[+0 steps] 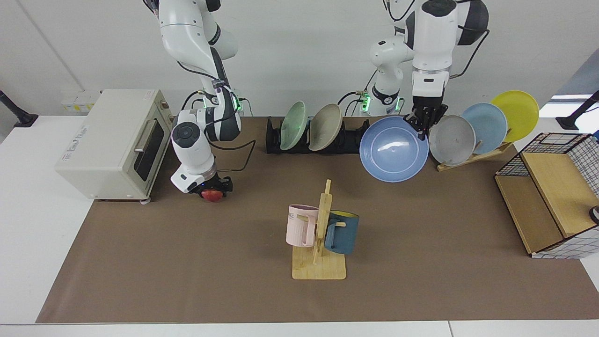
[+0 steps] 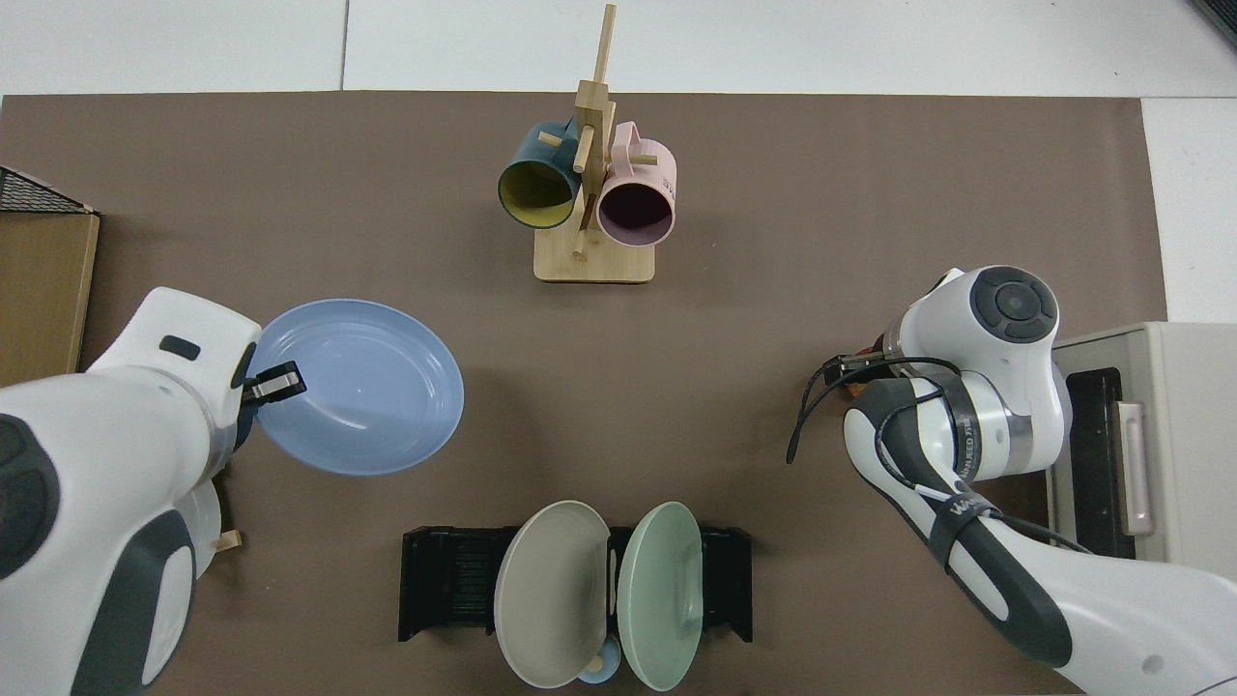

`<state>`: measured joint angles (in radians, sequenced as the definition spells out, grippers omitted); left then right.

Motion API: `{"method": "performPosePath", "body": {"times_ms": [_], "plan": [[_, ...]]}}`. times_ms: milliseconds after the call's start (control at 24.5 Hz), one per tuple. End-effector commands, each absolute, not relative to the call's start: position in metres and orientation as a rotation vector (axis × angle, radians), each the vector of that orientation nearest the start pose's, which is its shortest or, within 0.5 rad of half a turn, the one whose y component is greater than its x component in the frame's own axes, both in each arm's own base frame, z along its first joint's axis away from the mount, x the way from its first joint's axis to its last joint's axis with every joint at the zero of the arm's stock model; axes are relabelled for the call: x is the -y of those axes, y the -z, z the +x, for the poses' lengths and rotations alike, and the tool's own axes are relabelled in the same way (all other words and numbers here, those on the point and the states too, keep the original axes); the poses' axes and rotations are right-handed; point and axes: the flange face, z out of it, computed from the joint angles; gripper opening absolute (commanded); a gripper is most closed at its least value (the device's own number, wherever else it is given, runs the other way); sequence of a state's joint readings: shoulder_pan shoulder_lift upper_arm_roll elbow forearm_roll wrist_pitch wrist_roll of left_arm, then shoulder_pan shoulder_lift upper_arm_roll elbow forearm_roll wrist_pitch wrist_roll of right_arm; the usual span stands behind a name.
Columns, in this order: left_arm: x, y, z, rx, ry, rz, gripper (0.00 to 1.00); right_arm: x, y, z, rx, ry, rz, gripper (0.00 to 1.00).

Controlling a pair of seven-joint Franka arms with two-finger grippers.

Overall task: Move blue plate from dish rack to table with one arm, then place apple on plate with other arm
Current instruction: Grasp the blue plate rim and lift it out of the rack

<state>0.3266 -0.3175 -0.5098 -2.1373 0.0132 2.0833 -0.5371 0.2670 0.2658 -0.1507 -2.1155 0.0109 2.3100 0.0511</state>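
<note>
Nearest the facing camera, a wooden mug tree (image 1: pixel 319 238) with a pink and a dark blue mug stands mid-bench (image 1: pixel 187 281). Behind it, the right gripper (image 1: pixel 211 186) sits low over the apple (image 1: pixel 212 195), its fingers around the fruit beside the toaster oven (image 1: pixel 112 142). The left gripper (image 1: pixel 423 122) pinches the upper rim of the blue plate (image 1: pixel 394 149), which hangs tilted in the air, clear of the dish rack (image 1: pixel 318 135) and near the grey plate (image 1: pixel 452 139) on the wooden stand. To do this step well, the left arm should carry the plate to open mat away from the stand, level it, lower until it rests flat, and only then release.
</note>
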Motion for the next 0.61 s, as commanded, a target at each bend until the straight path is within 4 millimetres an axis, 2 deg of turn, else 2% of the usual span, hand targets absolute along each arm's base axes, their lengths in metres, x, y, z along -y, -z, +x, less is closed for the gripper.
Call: {"method": "performPosePath", "body": {"times_ms": [0, 122, 204, 449, 571], "plan": [[0.12, -0.528, 0.501, 0.683, 0.441, -3.122, 0.0, -0.062, -0.305, 0.557, 0.167, -0.121, -3.162, 0.04], [0.134, -0.502, 0.506, 0.718, 0.462, -3.205, 0.0, -0.067, -0.328, 0.56, 0.175, -0.085, -3.158, 0.01], [0.162, -0.472, 0.503, 0.669, 0.478, -3.247, 0.0, -0.068, -0.347, 0.563, 0.191, -0.09, -3.162, 0.01], [0.213, -0.41, 0.502, 0.623, 0.476, -3.329, 0.0, -0.063, -0.402, 0.57, 0.175, -0.079, -3.158, 0.0], [0.221, -0.389, 0.497, 0.587, 0.423, -3.336, 0.0, -0.064, -0.422, 0.573, 0.178, -0.084, -3.158, 0.0]]}}
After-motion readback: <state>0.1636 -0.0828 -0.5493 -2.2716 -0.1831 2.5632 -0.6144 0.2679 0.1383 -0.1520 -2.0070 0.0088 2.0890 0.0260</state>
